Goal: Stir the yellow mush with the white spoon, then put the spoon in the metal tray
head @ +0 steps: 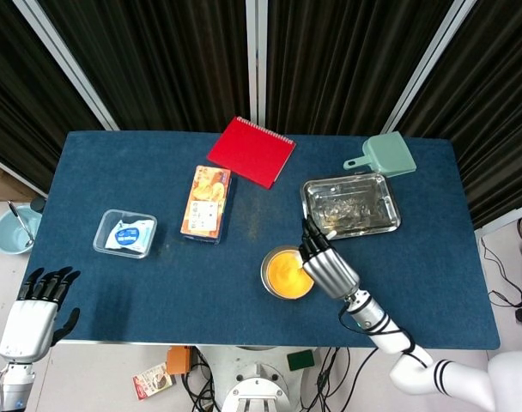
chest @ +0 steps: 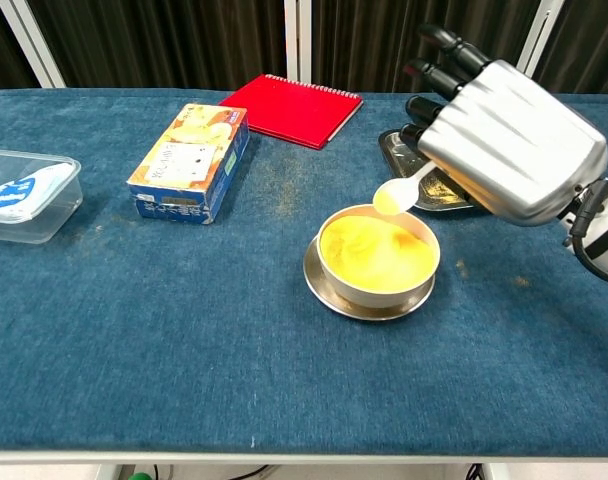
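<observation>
Holding one white spoon (chest: 397,194), right hand (chest: 504,140) above one bowl (chest: 377,262).

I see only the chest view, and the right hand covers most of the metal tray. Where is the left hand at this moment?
Observer: The left hand is over the table's front left corner, fingers spread, holding nothing.
Operator: Does something lie behind the tray?
Observer: Yes, a green scoop lies just beyond the far right corner of the metal tray.
Operator: Is the right hand over the tray?
Observer: Not yet. The right hand, holding the white spoon, is between bowl and tray; its fingertips reach about the tray's near left corner.
</observation>
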`<action>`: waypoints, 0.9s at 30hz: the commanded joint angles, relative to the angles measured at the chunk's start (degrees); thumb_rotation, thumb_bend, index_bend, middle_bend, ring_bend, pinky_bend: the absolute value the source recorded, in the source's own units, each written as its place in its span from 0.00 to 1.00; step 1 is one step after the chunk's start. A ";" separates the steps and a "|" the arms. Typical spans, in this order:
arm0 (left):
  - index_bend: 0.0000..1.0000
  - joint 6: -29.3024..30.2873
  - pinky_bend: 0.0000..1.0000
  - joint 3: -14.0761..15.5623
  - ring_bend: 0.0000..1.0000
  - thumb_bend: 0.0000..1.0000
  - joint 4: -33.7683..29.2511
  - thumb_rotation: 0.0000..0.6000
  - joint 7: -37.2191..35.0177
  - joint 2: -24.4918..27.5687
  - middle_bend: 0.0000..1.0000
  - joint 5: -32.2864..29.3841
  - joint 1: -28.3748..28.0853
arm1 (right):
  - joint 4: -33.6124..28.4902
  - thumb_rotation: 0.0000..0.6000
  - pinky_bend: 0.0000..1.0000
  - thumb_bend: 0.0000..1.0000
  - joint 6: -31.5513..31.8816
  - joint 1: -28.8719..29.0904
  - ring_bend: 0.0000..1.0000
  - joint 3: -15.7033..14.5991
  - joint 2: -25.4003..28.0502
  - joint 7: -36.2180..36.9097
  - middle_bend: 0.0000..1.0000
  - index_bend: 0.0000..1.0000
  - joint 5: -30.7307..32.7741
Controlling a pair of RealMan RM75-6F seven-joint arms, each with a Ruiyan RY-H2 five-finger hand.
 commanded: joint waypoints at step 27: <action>0.18 0.70 0.13 0.06 0.18 0.32 -0.35 1.00 0.02 -0.70 0.16 0.49 0.34 | -31.29 1.00 0.00 0.48 -42.45 12.96 0.07 8.36 19.42 -50.57 0.37 0.82 5.83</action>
